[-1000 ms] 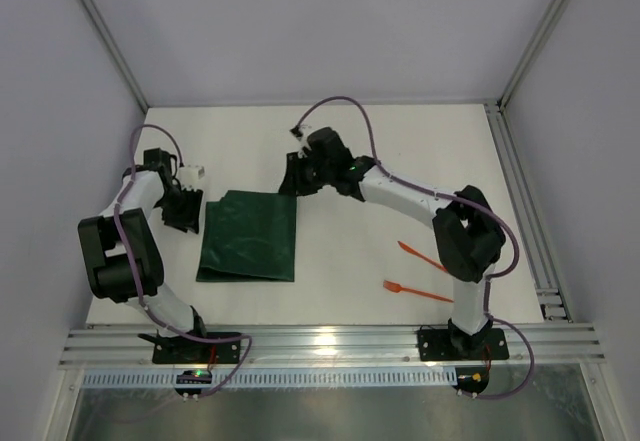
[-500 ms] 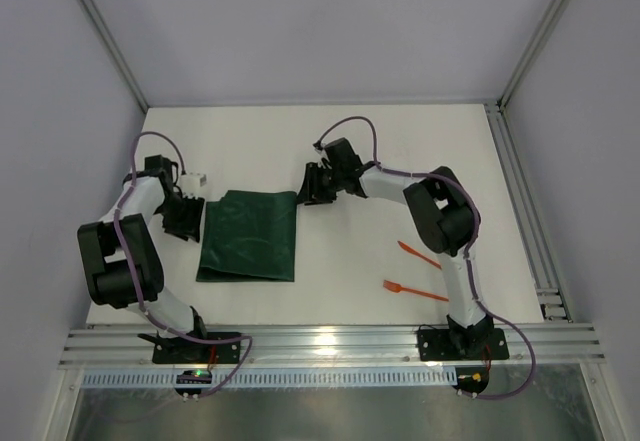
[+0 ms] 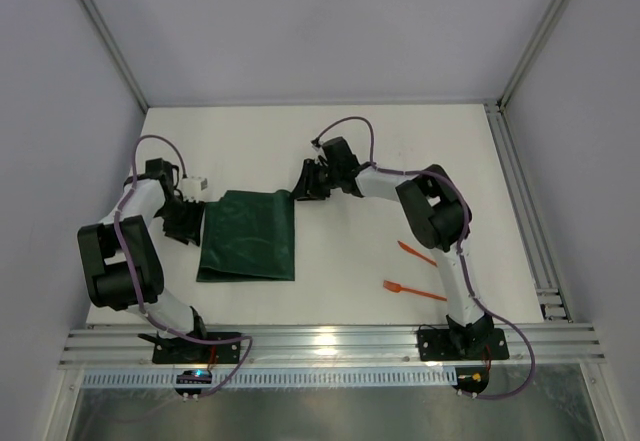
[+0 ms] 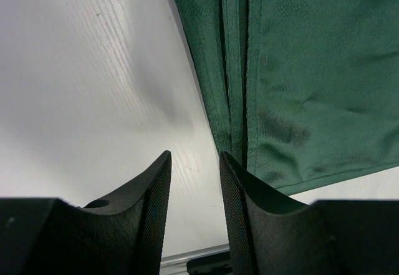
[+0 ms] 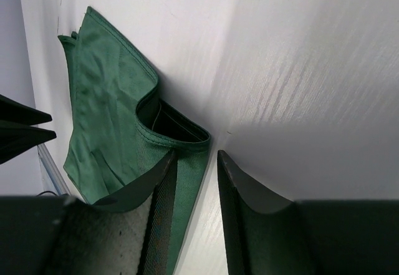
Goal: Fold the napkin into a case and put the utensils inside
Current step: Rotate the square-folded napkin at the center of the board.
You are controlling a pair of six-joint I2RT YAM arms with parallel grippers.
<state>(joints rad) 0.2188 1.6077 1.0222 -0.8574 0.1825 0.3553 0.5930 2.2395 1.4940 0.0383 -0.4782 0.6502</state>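
Observation:
The dark green napkin (image 3: 248,236) lies folded in layers, a broad rectangle left of the table's middle. My left gripper (image 3: 190,219) stands low at its left edge, open. In the left wrist view only bare table shows between the fingers (image 4: 194,163), and the napkin's hemmed edge (image 4: 237,69) runs just past the right finger. My right gripper (image 3: 303,183) is at the napkin's far right corner, open. In the right wrist view that corner (image 5: 187,163), where the layers gape into a pocket, reaches partly into the gap (image 5: 196,159). Two orange utensils (image 3: 420,253) (image 3: 415,290) lie apart at the right.
An aluminium rail (image 3: 330,346) runs along the near edge and another (image 3: 520,191) along the right side. Grey enclosure walls close in the left, far and right sides. The right arm's elbow (image 3: 432,206) hangs above the table just beyond the utensils.
The right arm's elbow has swung in toward the table's middle, and its gripper has shifted slightly right at the napkin's corner. The left gripper and the napkin have hardly moved.

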